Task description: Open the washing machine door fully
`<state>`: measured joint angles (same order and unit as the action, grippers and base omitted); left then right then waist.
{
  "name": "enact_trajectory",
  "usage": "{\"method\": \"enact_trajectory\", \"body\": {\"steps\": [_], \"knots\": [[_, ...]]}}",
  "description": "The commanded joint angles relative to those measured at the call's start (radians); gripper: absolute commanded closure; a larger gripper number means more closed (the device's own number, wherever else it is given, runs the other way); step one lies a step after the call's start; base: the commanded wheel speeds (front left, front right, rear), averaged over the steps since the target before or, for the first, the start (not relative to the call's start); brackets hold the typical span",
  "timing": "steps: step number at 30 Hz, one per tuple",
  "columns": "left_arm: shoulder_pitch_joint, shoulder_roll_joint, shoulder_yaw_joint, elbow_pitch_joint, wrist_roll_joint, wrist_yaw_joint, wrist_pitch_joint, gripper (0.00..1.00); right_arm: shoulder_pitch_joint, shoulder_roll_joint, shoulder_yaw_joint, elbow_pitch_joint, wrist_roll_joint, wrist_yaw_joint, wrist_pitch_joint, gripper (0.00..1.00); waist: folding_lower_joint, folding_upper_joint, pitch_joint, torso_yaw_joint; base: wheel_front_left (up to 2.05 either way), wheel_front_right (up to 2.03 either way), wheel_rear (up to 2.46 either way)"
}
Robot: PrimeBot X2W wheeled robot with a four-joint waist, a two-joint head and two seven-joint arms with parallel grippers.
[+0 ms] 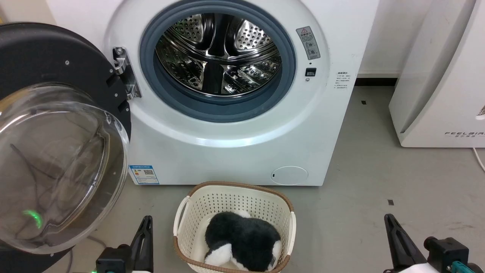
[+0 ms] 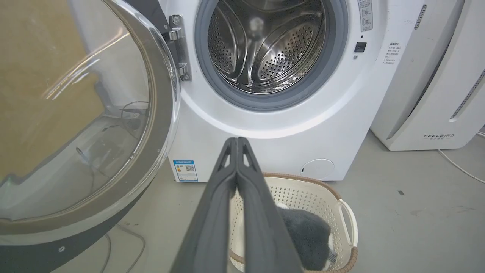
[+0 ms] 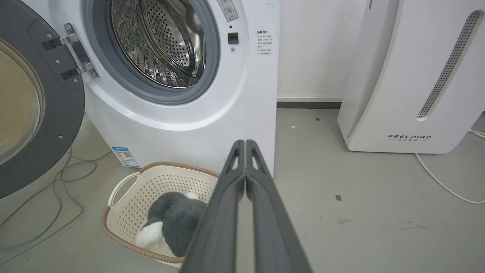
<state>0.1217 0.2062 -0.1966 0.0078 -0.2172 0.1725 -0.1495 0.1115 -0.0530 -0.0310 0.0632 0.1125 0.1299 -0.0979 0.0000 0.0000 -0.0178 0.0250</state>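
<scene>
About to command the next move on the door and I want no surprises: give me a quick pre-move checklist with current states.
1. Washing machine door off the opening: ok, it stands out to the left on its hinge, drum exposed.
2. Door at its full stop: cannot tell.
3. Left gripper free: ok, shut, empty, apart from the door.
4. Right gripper free: ok, shut, empty.
5. Floor before the washing machine free: not ok, a basket with a plush toy stands there, and cables lie on the floor by the door.
</scene>
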Motion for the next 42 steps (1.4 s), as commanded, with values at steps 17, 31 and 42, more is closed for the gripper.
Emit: {"method": "enact_trajectory", "body": {"steps": [17, 31, 42], "knots": [[-0.032, -0.029, 0.039, -0.002, 0.046, -0.034, 0.030, 1.00, -0.033, 0.001, 0.006, -0.015, -0.028, 0.000, 0.020, 1.00, 0.0000, 0.0000, 0.003, -0.004, 0.00, 0.00, 0.00], [-0.047, -0.051, 0.067, -0.003, 0.076, -0.058, 0.051, 1.00, -0.047, 0.001, 0.010, -0.024, -0.043, 0.000, 0.034, 1.00, 0.0000, 0.0000, 0.006, -0.008, 0.00, 0.00, 0.00], [-0.060, -0.068, 0.088, -0.004, 0.099, -0.077, 0.067, 1.00, -0.057, 0.002, 0.014, -0.030, -0.054, 0.000, 0.044, 1.00, 0.0000, 0.0000, 0.008, -0.011, 0.00, 0.00, 0.00]]}}
